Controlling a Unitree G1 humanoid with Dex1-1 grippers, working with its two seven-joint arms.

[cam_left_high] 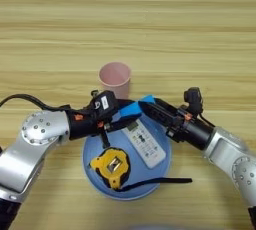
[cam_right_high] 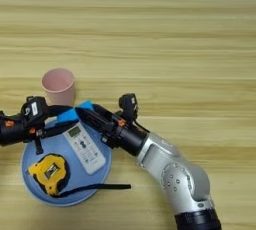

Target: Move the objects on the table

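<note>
Over the plate: both claws meet at the blue block [cam_left_high: 132, 108]
Left claw [cam_left_high: 129, 114]: pinching the block
Right claw [cam_left_high: 144, 105]: touching the block, grip unclear
Plate [cam_left_high: 95, 150]: holds remote [cam_left_high: 144, 144], tape measure [cam_left_high: 111, 166]
Cup [cam_left_high: 115, 78]: on tabletop [cam_left_high: 128, 24], just beyond plate

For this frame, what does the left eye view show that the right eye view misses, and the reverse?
Only the left eye view shows the left arm's silver elbow and its black cable. Only the right eye view shows the right arm down to its dark base.

Both show the pink cup on the table, the tape measure and remote on the blue plate, and the left gripper and right gripper meeting at the blue block.
</note>
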